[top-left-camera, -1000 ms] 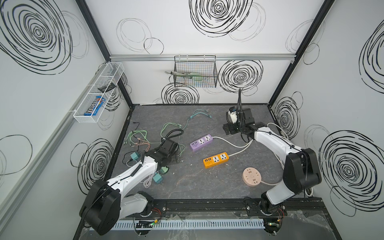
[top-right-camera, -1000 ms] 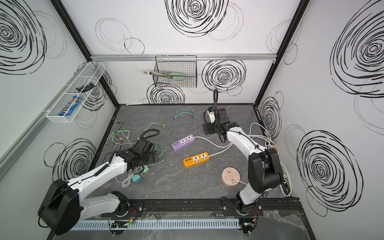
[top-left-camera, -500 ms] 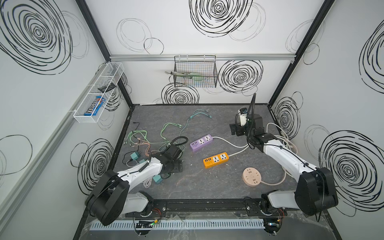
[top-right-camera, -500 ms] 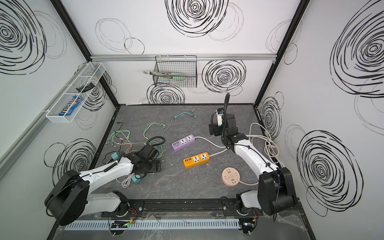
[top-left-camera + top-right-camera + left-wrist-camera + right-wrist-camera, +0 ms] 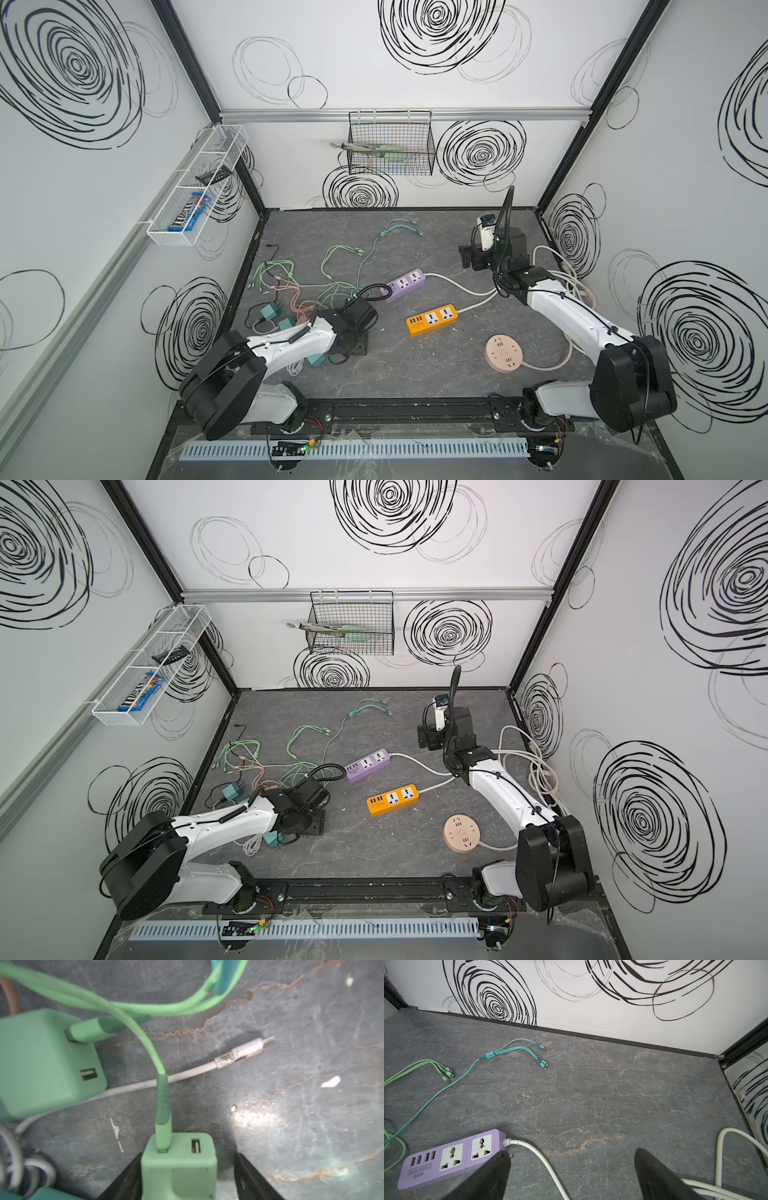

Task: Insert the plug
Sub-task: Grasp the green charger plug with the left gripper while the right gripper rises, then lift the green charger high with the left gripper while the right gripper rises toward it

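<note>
On the left of the table [image 5: 415,374], your left gripper [image 5: 188,1155] sat low over a green charger [image 5: 180,1169]. Its fingers [image 5: 126,1178] were part-way apart and straddled the cube: one touched its side, its mate stood just clear, so nothing was clamped. A green cable [image 5: 163,1105] was plugged into one of the charger's two ports. Further right lay the purple strip [image 5: 405,283] and the orange strip [image 5: 432,319], sockets facing up. On the right, your right gripper [image 5: 572,1152] hung spread wide and empty, just beside the purple strip's cord end.
</note>
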